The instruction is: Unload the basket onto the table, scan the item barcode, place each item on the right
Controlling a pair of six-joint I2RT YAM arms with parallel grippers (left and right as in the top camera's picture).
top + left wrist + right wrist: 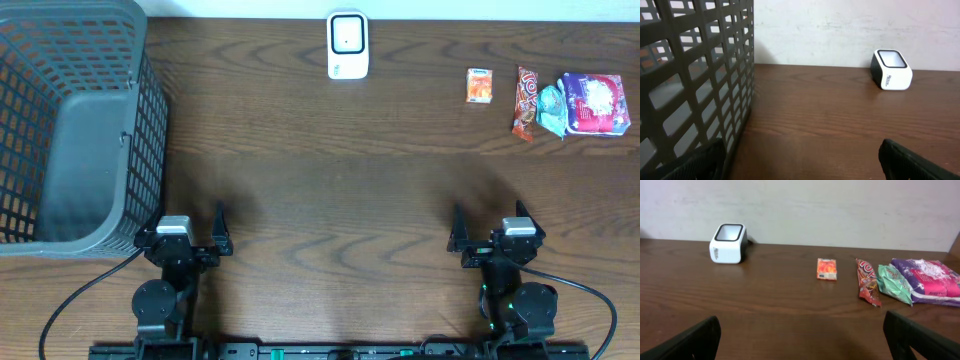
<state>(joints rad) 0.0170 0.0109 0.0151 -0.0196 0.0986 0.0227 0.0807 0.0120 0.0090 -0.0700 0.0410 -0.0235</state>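
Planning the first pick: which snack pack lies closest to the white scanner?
The small orange box, lying apart from the rest; the long red wrapper, green pouch and purple bag cluster farther from the white scanner.

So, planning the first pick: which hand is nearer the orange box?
Right. The right hand sits almost in line with the orange box; the left hand is far to the side, by the basket.

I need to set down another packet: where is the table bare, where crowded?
Bare wood: between grey plastic mesh basket and white box-shaped scanner; between scanner and small orange packet. Crowded: the overlapping snack bags at far right.
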